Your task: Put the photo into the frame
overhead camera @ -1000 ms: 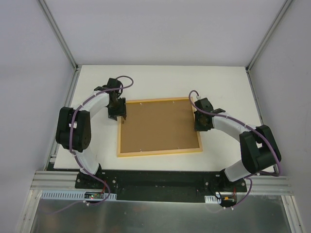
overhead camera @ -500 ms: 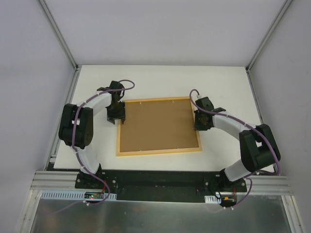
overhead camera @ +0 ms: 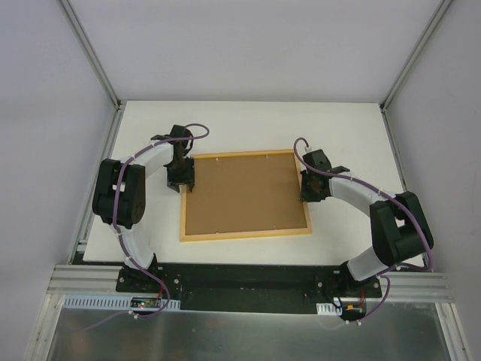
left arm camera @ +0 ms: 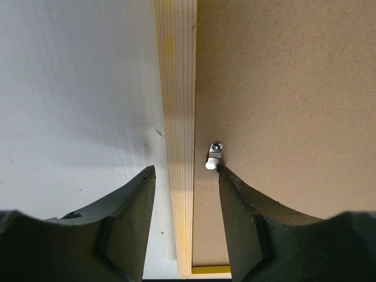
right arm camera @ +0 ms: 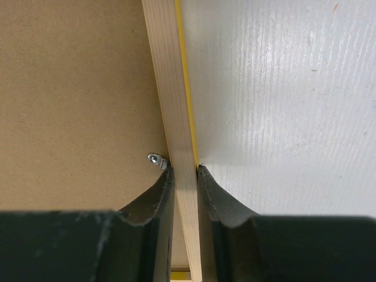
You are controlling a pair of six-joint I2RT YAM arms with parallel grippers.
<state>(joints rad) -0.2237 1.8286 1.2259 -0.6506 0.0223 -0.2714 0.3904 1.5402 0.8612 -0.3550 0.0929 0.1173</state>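
The frame (overhead camera: 248, 235) lies face down on the white table, pale wood rails up, with a brown backing board (overhead camera: 244, 194) filling it. The photo is hidden. My left gripper (overhead camera: 180, 183) stands open astride the left rail (left arm camera: 176, 88), a gap on the rail's outer side. Its inner fingertip (left arm camera: 226, 176) touches a small metal tab (left arm camera: 214, 155) on the board. My right gripper (overhead camera: 308, 192) is shut on the right rail (right arm camera: 167, 88), one finger on each side. A second metal tab (right arm camera: 156, 159) sits right at its inner fingertip.
The white table (overhead camera: 338, 128) extends behind and to both sides of the frame. Grey enclosure walls and metal posts (overhead camera: 101, 75) bound it left, right and back. The arm bases stand on the black rail (overhead camera: 240, 278) at the near edge.
The left arm's elbow has swung a little inward and its gripper has shifted slightly along the frame's left rail. The right arm and the frame have barely moved.
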